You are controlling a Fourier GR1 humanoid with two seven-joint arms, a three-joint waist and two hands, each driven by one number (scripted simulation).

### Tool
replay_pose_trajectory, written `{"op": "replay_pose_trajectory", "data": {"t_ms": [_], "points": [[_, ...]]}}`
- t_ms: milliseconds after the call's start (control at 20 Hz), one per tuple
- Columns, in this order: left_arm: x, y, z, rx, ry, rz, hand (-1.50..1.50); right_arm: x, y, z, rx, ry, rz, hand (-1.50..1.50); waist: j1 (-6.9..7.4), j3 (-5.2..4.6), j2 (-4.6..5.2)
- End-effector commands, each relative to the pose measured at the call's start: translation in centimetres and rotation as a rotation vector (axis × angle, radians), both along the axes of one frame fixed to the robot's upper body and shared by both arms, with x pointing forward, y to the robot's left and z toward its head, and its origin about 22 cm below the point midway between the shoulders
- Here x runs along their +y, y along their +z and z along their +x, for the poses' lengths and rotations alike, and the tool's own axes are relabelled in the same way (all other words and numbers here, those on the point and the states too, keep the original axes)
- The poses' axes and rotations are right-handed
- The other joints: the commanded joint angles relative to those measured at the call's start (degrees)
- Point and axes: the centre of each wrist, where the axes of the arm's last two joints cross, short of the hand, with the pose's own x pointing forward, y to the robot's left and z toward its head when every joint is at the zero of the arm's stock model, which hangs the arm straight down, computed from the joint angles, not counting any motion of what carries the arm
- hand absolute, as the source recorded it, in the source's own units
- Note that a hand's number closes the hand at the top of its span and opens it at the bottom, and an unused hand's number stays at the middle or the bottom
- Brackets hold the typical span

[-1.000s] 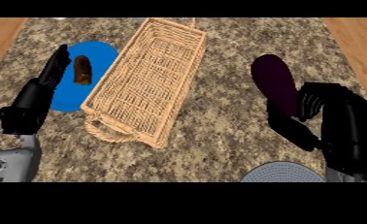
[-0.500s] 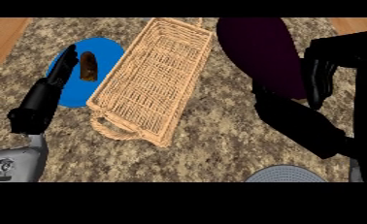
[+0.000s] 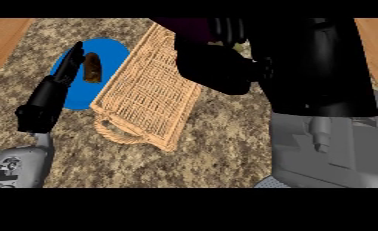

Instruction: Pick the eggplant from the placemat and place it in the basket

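A dark purple eggplant (image 3: 190,27) shows only in part at the upper right end of the wicker basket (image 3: 148,92), largely hidden. The long rectangular basket, pale woven with 1 looped handle at its near end, lies tilted on the counter, its left rim overlapping the round blue placemat (image 3: 111,55).

A speckled stone table (image 3: 221,145) spreads below me, with strips of wood at its far left (image 3: 13,32) and far right (image 3: 366,30) corners.
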Motion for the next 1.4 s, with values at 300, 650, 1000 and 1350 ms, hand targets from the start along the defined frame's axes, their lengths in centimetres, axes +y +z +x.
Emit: {"op": "replay_pose_trajectory", "data": {"t_ms": [300, 650, 1000, 1350], "points": [[0.2, 1.3, 0.7, 0.006, -0.011, -0.001, 0.0, 7.3, 0.5, 4.1, 0.31, -0.065, -0.058, 1.5, 0.24, 0.07, 0.22], [0.5, 0.3, 0.5, 0.009, 0.01, -0.002, 0.0, 8.8, -0.3, 6.4, 0.433, -0.144, -0.24, 1.5, -0.49, 0.05, 0.02], [0.8, 0.2, -0.5, 0.014, 0.012, 0.008, 0.0, 8.7, -1.8, 8.1, 0.478, -0.184, -0.442, 1.5, -0.76, 0.13, -0.21], [0.3, 0.4, 0.7, 0.0, 0.003, -0.027, 0.0, 9.2, -1.8, 7.8, 0.567, -0.053, -0.337, -1.5, -0.79, 0.15, 0.01]]}}
